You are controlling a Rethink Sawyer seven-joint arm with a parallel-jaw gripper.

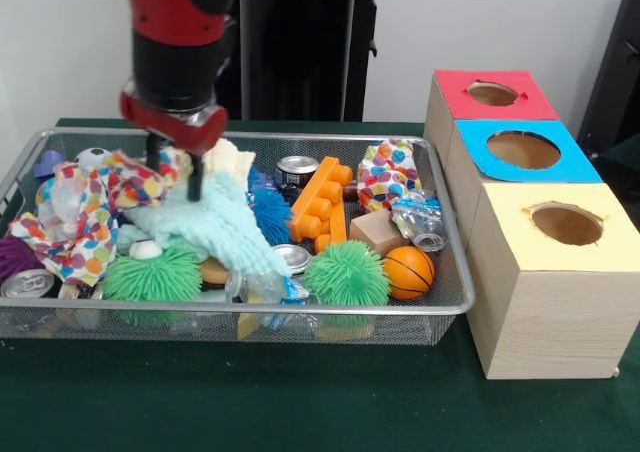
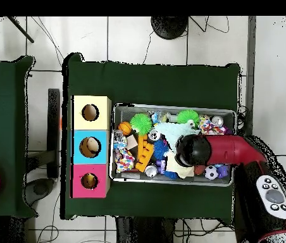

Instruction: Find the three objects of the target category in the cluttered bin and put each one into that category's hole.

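Where fuzzy mint cloth (image 1: 215,227) bunches, claw (image 1: 172,167) open.

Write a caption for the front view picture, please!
Red robot's open claw dips into a toy-filled wire bin.

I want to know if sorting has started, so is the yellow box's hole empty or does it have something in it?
Cannot tell. The yellow box shows only a shadowed hole in both views, with nothing sticking out; its inside is hidden.
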